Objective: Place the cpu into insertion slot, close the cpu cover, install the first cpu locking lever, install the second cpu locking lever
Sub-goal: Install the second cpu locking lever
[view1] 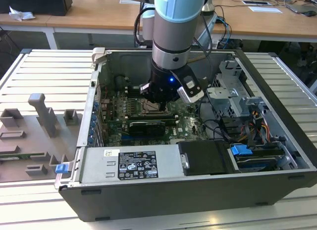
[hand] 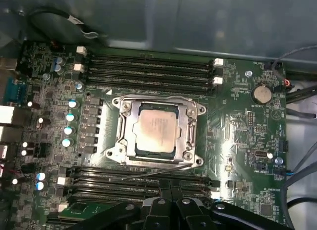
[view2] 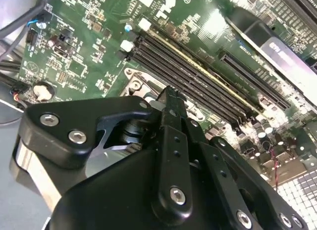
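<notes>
The arm reaches down into an open computer case (view1: 277, 116) lying on a ribbed metal table (view1: 44, 76), and its gripper (view1: 159, 105) hangs just above the green motherboard (hand: 237, 141). In the first wrist view the cpu (hand: 156, 129) sits flat in the insertion slot (hand: 130, 149), its pale metal face up, and the cpu cover (hand: 184, 127) lies closed around it, framing the chip through its square cut-out. A thin wire lever (hand: 143, 175) stands raised from the near right corner of the socket, slanting over a bank of long black memory slots (hand: 148, 66). The gripper's black fingers (hand: 166, 195) appear drawn together side by side, with nothing between them, just beside that lever; whether they touch it cannot be told. In the second wrist view the fingers (view2: 171, 121) point down at the socket corner beside the memory slots. Near the exterior view's left, grey plastic fixtures (view1: 42, 113) rest on the table.
</notes>
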`<state>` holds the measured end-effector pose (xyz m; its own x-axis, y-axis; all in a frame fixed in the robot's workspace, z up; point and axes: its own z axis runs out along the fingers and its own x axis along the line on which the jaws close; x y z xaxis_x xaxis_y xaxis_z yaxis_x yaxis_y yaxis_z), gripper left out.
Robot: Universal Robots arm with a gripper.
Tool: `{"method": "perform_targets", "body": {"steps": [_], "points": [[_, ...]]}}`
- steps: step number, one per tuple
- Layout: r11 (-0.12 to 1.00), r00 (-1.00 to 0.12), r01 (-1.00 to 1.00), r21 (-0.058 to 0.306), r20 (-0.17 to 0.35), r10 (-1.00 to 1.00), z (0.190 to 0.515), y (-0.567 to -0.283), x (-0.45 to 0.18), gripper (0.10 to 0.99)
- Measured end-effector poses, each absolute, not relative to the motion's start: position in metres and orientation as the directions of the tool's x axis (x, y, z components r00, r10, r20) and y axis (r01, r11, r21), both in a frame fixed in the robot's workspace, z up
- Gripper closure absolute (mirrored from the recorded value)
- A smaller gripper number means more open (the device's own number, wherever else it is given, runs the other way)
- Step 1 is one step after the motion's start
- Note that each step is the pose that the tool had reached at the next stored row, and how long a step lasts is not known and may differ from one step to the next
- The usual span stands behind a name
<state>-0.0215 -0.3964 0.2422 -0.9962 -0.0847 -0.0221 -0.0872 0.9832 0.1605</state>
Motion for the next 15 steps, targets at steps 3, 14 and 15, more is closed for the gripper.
{"method": "perform_targets", "body": {"steps": [3, 14, 15], "points": [[0.982, -0.996, -0.087, 0.166, -0.023, -0.085, 0.242, -0.397, -0.026, 0.98], [0.978, -0.996, -0.087, 0.189, -0.025, -0.084, 0.238, -0.397, -0.05, 0.98], [0.978, -0.996, -0.087, 0.191, -0.025, -0.084, 0.237, -0.397, -0.052, 0.98]]}}
